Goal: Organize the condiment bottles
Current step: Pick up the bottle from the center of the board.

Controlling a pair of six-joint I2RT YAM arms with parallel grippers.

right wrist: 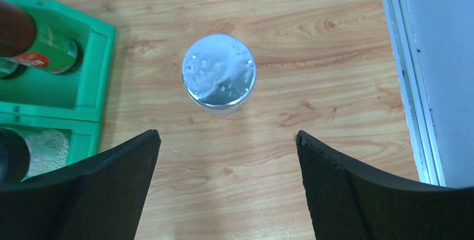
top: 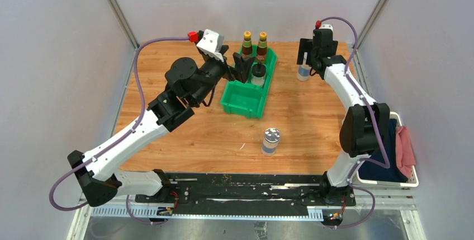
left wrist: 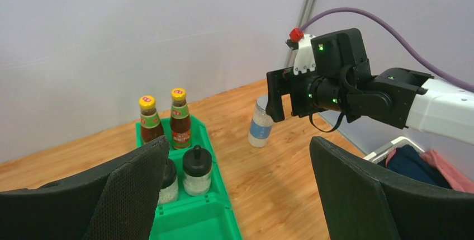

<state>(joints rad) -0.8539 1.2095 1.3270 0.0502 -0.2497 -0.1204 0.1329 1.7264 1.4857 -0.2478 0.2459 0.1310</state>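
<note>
The left fingers [left wrist: 128, 195] are spread wide with nothing between them, held level high above the table and the green bin [top: 244, 104]. In its far compartment two brown sauce bottles [left wrist: 149, 120] [left wrist: 180, 118] stand upright side by side, and two black-capped shakers [left wrist: 197, 170] [left wrist: 167, 181] stand in the middle one. The right fingers [right wrist: 358, 195] are also spread wide and hold nothing. They hover close above a silver-lidded jar [right wrist: 219, 78] standing upright on the wooden surface [top: 195, 133] just right of the bin, and I can't see them touching it. A second jar [top: 271, 141] stands alone nearer the arms' bases.
</note>
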